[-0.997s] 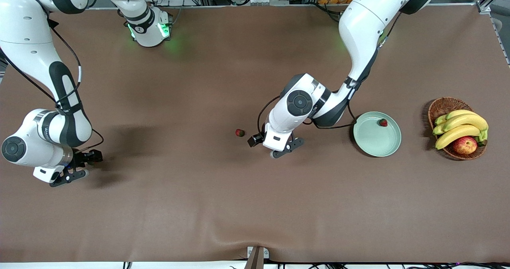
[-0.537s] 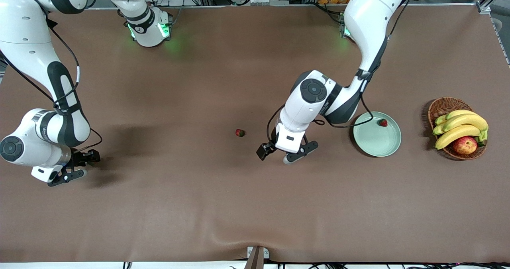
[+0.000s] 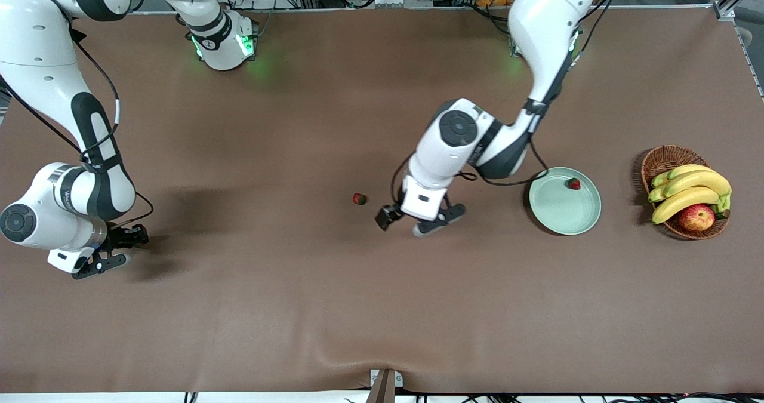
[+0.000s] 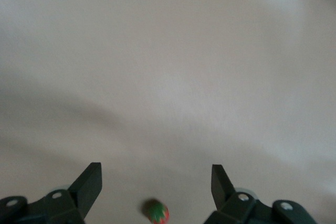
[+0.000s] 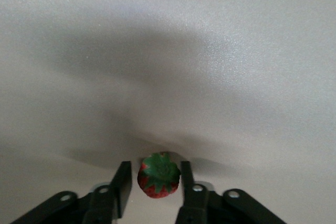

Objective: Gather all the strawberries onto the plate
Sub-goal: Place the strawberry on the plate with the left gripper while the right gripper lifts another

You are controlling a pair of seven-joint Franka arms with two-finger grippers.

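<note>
Sitting between your right claw (image 5: pixel 152 184)'s fingers, one strawberry (image 5: pixel 158 175) is now closely flanked, the jaws having narrowed. Another strawberry (image 3: pixel 359 199) lies mid-tabletop (image 3: pixel 298 307); your wide-open left claw (image 3: pixel 431 220) has swung back toward it. A third (image 3: pixel 574 183) rests in the plate (image 3: pixel 561 212).

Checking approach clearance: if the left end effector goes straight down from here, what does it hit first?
Likely the bare table. The left end effector is open, and the loose strawberry lies off toward the right arm's end, seemingly short of its fingertips, though depth is unclear.
</note>
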